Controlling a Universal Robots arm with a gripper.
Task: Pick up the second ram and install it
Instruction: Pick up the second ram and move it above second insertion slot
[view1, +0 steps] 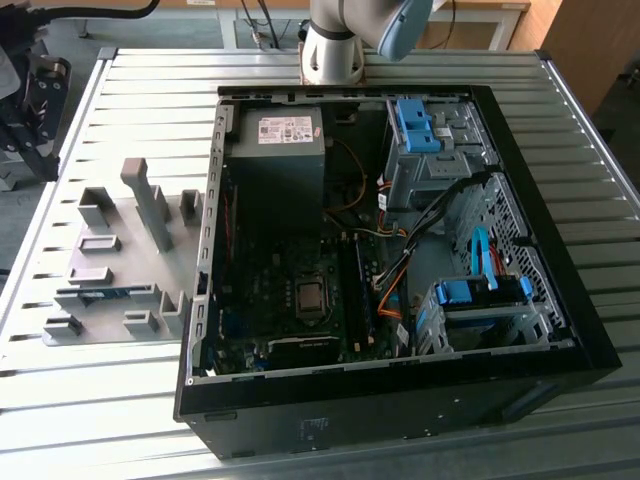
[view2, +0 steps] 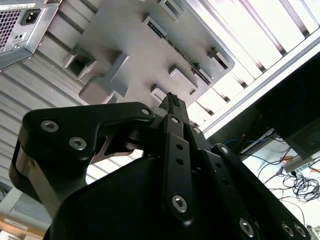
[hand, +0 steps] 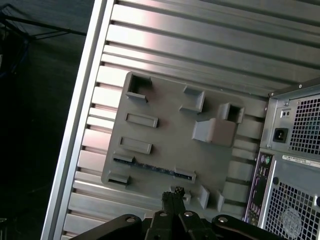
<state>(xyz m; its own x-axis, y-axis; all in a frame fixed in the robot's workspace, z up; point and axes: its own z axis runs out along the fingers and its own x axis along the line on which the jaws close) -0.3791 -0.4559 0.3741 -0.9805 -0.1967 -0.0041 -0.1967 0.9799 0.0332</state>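
Fingers of the tool (hand: 175, 192) look pressed together with nothing between them, poised above the grey fixture plate (hand: 165, 125) on the slatted desk (hand: 200, 45), where the second ram (hand: 152, 166) lies slotted in that plate, beside the open computer case (view1: 400, 410).

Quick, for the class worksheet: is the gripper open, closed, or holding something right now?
Gripper: closed, fingers together, holding nothing. The second ram lies in the grey fixture.
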